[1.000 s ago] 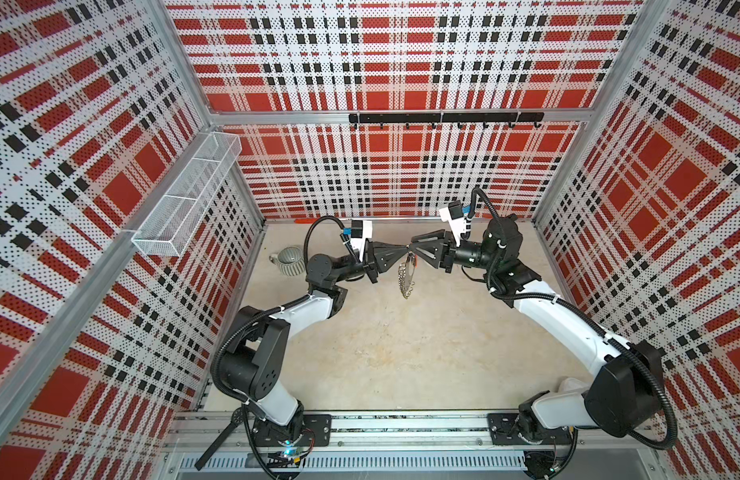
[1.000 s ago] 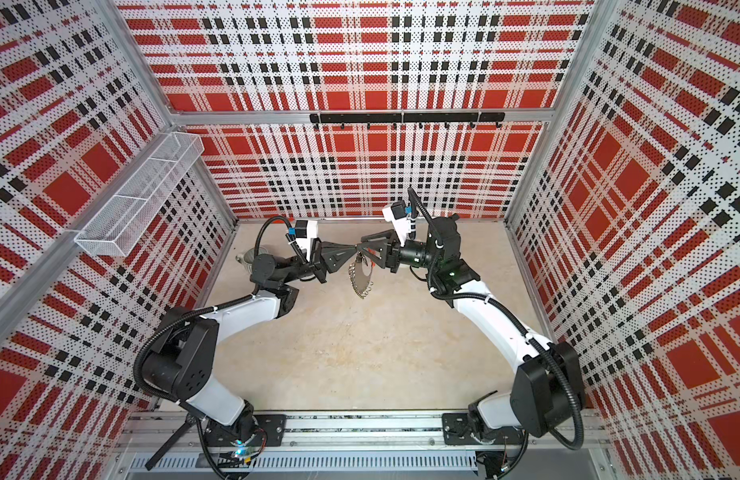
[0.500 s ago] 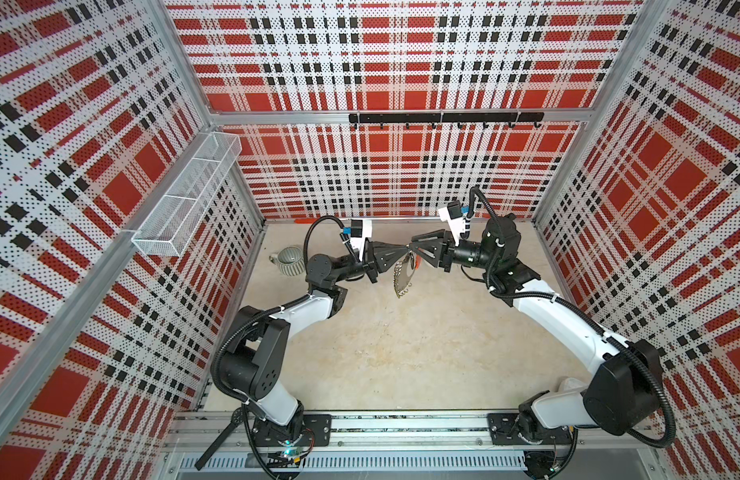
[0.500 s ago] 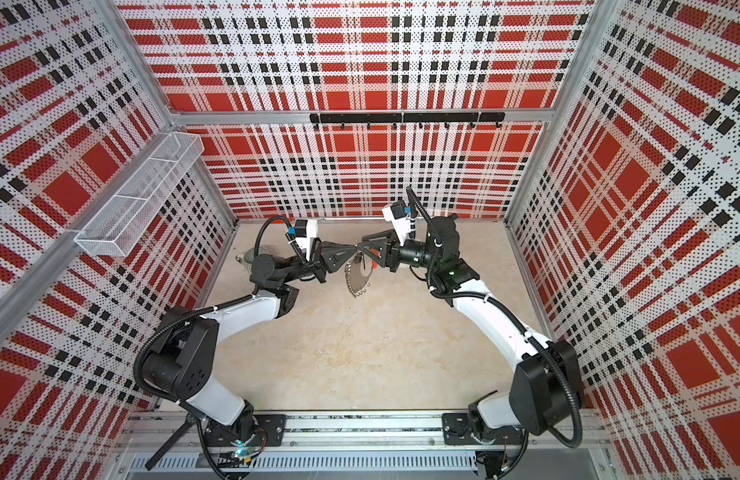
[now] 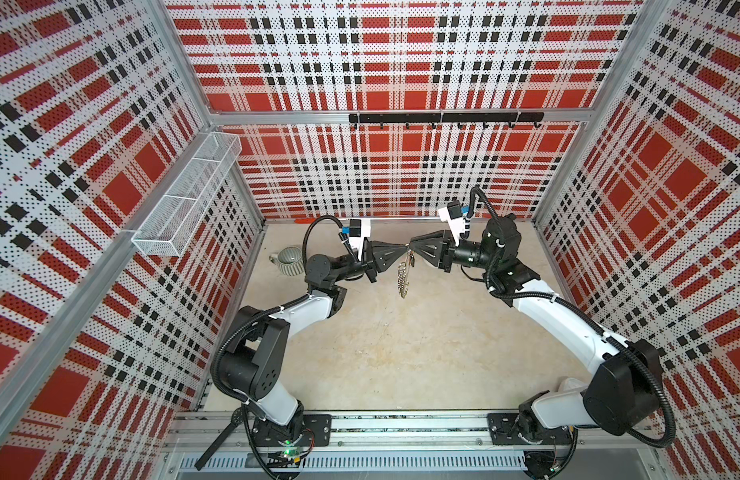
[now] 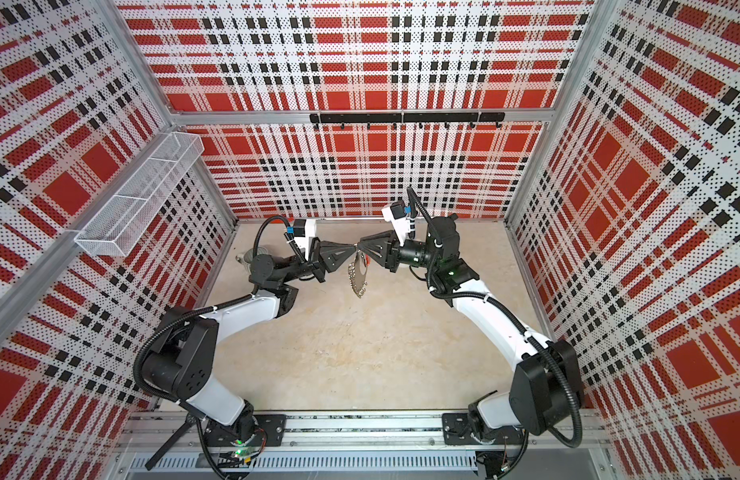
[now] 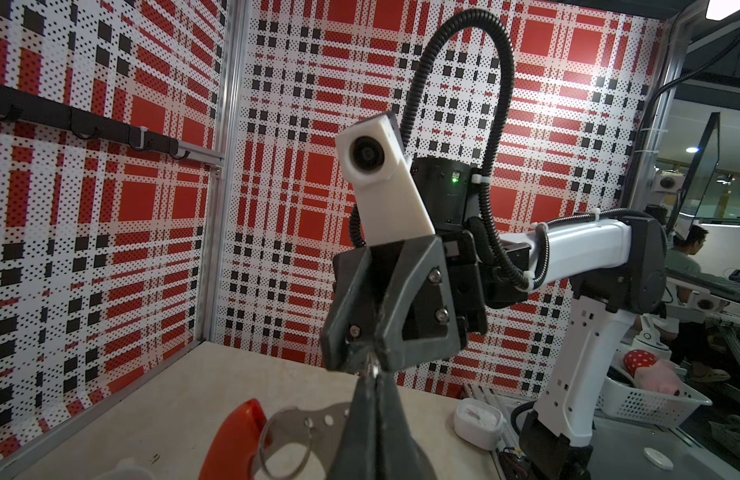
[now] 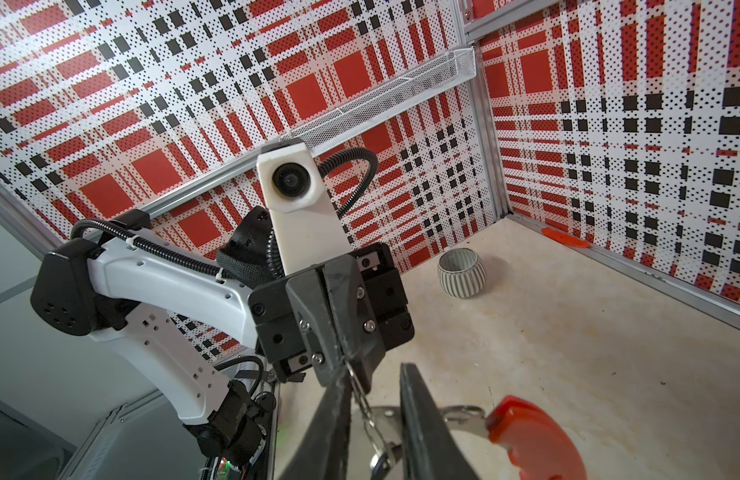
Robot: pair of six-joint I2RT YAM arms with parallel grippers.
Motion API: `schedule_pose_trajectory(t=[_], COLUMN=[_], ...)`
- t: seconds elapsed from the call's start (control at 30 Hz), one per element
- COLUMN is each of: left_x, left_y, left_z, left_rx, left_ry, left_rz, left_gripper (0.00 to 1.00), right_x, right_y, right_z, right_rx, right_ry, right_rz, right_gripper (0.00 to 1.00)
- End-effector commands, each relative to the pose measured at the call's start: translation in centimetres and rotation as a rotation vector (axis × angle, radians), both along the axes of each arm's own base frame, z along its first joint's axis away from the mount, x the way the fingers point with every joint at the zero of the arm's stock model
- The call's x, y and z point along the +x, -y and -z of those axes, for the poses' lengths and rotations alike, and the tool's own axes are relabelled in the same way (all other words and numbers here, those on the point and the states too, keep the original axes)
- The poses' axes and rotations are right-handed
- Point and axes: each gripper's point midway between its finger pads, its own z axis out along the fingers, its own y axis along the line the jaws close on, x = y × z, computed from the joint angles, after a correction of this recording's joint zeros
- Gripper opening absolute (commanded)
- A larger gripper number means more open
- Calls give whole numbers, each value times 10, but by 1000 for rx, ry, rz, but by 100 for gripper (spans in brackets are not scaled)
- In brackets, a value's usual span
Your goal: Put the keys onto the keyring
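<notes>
Keyring: hangs below left gripper, which is clenched on one wire ring; right gripper jaws apart, straddling it. Risk: thin ring slips, keyring drops.

This is a robotics lab test cell. Aluminium-framed walls of perforated red plaid panels enclose a beige tabletop. A left arm and right arm bolt to a front rail, and a seated person is visible outside.

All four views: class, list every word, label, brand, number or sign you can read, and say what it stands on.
None: no readable text in any view. The keyring, striped cup, wire basket, hook rail and plaid walls carry no legible lettering.
</notes>
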Motion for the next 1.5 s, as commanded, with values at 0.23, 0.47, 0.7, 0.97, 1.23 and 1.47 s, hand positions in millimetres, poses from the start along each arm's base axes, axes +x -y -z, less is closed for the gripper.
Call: schedule_pose_trajectory(t=[0.23,0.47,0.7,0.97,1.23,1.47], left_x=[-4,-3,-4,8,42,39], left_y=[-6,-7,-5,-12,-4,3], left_z=[-22,-22,-15,19,80,92], left_rx=[-46,-47,-30,135,652,768], left_ry=[89,87,92,205,308,361], left_rz=[-13,-16,-8,-152,-279,-177], left_gripper=[0,0,0,25,37,32], right_x=[-3,-4,-3,22,36,29], right_y=[-4,-4,-3,6,7,-1], right_z=[9,6,6,29,53,52], right_rx=[-4,-2,-12,-262,-483,-491], right_ry=[-5,2,15,101,202,241], right_rz=[-32,-35,-24,181,322,299], right_gripper=[31,17,0,0,0,0])
